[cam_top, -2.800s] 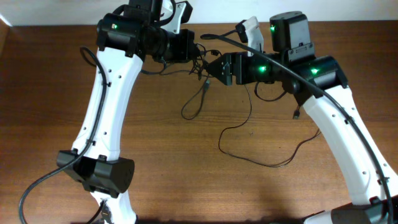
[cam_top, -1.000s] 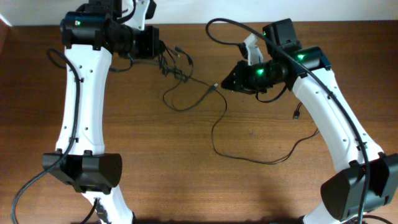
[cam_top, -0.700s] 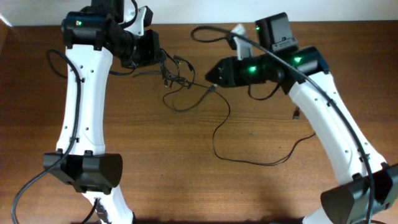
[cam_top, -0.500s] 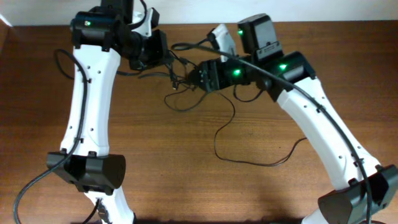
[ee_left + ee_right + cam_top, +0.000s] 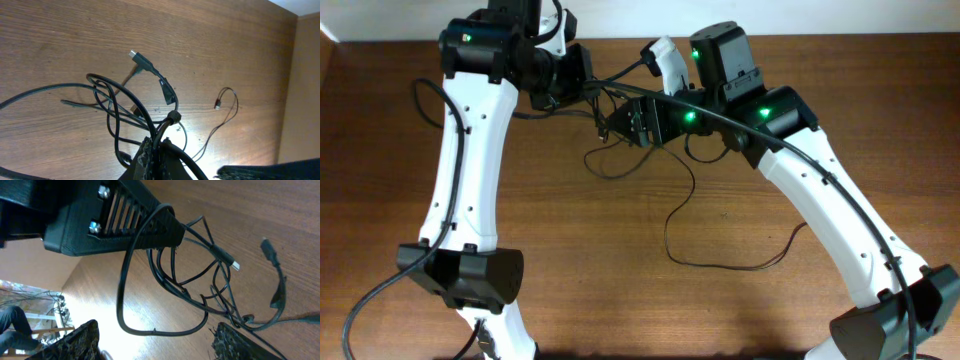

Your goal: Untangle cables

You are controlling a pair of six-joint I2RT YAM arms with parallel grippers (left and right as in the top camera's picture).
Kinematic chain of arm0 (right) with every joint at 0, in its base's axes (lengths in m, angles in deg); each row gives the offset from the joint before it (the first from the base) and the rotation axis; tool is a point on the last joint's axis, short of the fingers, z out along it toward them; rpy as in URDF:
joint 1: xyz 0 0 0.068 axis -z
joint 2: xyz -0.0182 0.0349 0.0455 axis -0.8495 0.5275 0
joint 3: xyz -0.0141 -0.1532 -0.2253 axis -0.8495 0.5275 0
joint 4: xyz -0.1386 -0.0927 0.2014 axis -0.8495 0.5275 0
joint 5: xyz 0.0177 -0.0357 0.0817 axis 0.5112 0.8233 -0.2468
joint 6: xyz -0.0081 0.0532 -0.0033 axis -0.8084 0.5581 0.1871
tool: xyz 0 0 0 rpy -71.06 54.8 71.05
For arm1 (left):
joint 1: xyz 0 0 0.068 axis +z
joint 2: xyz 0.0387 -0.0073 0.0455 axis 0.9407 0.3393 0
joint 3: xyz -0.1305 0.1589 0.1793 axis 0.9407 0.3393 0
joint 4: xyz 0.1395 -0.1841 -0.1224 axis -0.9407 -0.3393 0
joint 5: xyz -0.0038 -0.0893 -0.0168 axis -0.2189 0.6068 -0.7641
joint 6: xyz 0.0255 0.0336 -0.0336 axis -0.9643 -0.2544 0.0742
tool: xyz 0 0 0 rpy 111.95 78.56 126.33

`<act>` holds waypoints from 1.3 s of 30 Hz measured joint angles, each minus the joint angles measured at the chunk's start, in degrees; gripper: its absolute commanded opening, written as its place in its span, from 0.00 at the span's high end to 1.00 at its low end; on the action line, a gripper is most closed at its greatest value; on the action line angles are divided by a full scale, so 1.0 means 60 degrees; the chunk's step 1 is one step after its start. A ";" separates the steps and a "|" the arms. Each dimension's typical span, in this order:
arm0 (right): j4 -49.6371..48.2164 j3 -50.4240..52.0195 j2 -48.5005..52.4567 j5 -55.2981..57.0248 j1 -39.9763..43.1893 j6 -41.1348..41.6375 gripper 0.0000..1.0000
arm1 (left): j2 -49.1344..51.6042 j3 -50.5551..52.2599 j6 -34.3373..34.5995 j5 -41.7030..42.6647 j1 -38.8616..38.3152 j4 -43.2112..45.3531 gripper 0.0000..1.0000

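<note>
Gripping the cables [image 5: 117, 107], the left gripper [image 5: 155, 143] faces the right gripper [image 5: 160, 341], two fingers [image 5: 82, 340] closed.

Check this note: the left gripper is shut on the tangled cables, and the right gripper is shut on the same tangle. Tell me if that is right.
Not quite. The right gripper is open, its jaws standing wide apart near the cables; the right wrist view shows it. The left gripper is shut on the tangled cables, as stated.
</note>
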 measured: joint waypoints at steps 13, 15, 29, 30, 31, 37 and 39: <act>-0.0390 0.0000 0.0073 0.2218 -0.0532 0.0605 0.74 | 0.0000 0.0000 0.0062 0.0310 -0.0029 -0.0011 1.00; -0.0386 0.0000 0.0153 0.2422 -0.0532 0.0637 0.89 | 0.0000 0.0000 -0.0124 0.0495 -0.0029 -0.0058 1.00; 0.1158 -0.0004 0.0015 0.2820 0.0299 0.1421 0.96 | 0.0000 0.0000 -0.1654 -0.0685 -0.0113 -0.0699 0.93; 0.1494 -0.0007 -0.0109 0.2754 0.0463 0.1490 0.96 | 0.0000 0.0000 -0.1690 -0.0812 -0.0157 -0.0696 0.87; 0.1869 -0.0015 -0.0266 0.2685 0.0652 0.1548 0.96 | 0.0000 0.0000 -0.1705 -0.0991 -0.0189 -0.0674 0.79; 0.4200 -0.0087 -0.0816 0.3198 0.2339 0.1712 0.96 | 0.0000 0.0000 -0.1800 -0.2641 0.0229 -0.0459 1.00; 0.4477 -0.0087 -0.0812 0.3279 0.2459 0.1636 0.96 | 0.0000 0.0000 -0.1814 -0.2918 0.0288 -0.0437 1.00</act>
